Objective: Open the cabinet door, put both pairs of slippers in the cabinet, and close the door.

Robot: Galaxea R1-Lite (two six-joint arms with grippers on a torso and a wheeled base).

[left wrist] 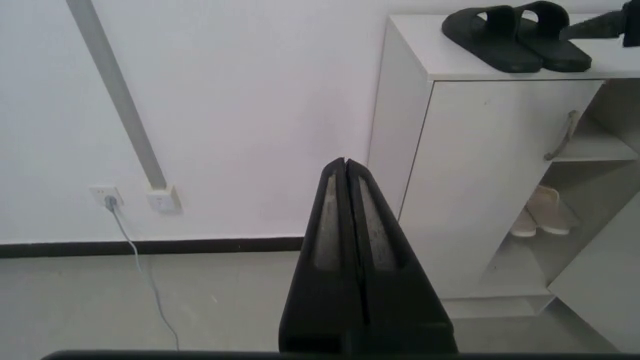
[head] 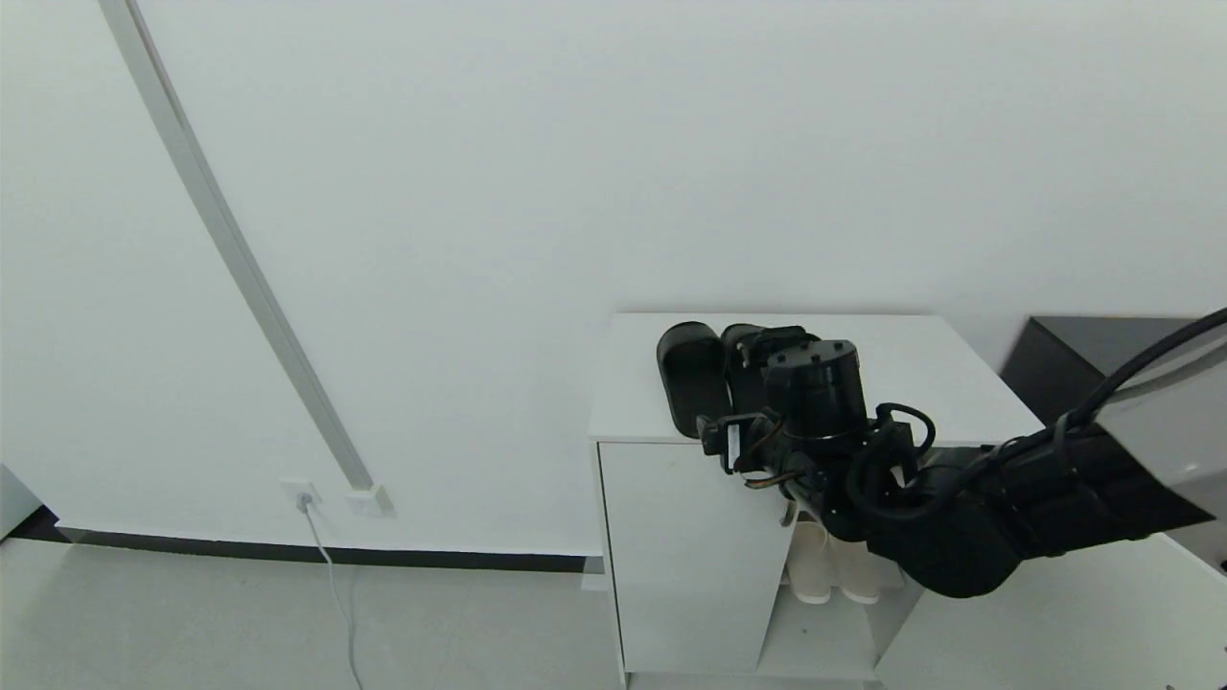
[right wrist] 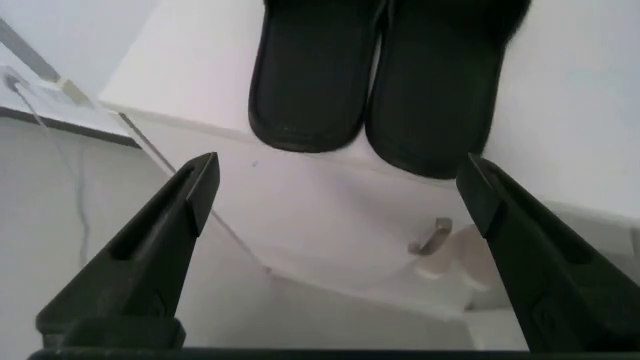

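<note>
**A:** How did it stand?

**B:** The cabinet (head: 690, 537) had its right side open. The white slippers (head: 829, 565) sat on a low shelf inside, and the black slippers (head: 692, 379) lay side by side on top, near the front edge.

**A:** And the arms?

**B:** The right gripper (right wrist: 338, 170) hung just before the black pair, jaws spread wide. The left gripper (left wrist: 345, 165) was pressed together on nothing, well off to the side.

**A:** Advice?

**B:** I judged that spread enough for both heels. Go in level and squeeze the pair together so that neither slipper drops.
</note>
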